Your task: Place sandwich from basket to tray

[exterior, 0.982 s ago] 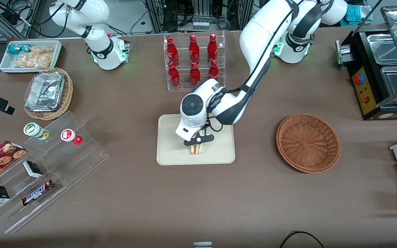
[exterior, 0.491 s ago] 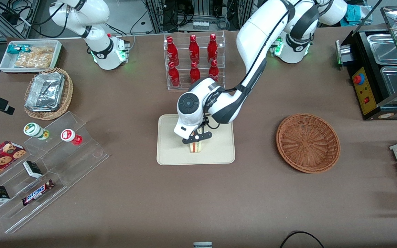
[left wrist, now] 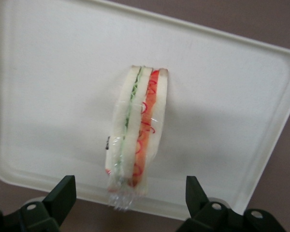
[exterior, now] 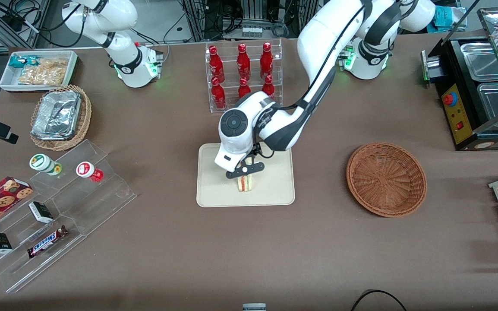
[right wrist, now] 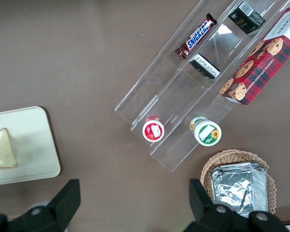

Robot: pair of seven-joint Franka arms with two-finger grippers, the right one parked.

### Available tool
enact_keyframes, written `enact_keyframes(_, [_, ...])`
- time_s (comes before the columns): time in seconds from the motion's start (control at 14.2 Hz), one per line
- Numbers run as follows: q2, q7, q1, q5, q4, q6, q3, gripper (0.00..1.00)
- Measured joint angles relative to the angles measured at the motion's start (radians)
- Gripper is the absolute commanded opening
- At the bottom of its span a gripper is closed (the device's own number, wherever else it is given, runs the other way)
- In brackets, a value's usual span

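Observation:
The sandwich (exterior: 245,183) stands on edge on the cream tray (exterior: 214,190), with its orange-red and green filling facing up. It also shows in the left wrist view (left wrist: 135,145) on the tray (left wrist: 48,96), and in the right wrist view (right wrist: 2,150) on the tray (right wrist: 29,159). My left gripper (exterior: 244,169) hangs just above the sandwich, open and empty. Its fingers (left wrist: 63,193) are spread wide to either side of the sandwich's wrapped end and touch nothing. The reddish-brown basket (exterior: 386,179) is empty and lies toward the working arm's end of the table.
A clear rack of red bottles (exterior: 242,75) stands farther from the front camera than the tray, close to my arm's elbow. A stepped acrylic shelf (exterior: 59,207) with snacks, a tan basket of foil containers (exterior: 61,116) and a white bin (exterior: 37,69) lie toward the parked arm's end.
My left gripper has risen off the sandwich and drifted a little away from the front camera. The sandwich stays where it was on the tray.

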Motion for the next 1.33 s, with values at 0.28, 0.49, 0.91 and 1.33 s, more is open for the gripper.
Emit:
enact_keyframes(0.28, [-0.099,0.003,0.055,0.0,-0.011,-0.177,0.03,1.0])
enact_keyframes(0.49, [-0.161,0.106,0.124,0.0,-0.119,-0.184,0.034,1.0])
enact_keyframes(0.91, [-0.398,0.42,0.322,0.0,-0.38,-0.195,0.037,1.0])
enact_keyframes(1.33, [-0.662,0.773,0.521,0.001,-0.562,-0.308,0.04,1.0])
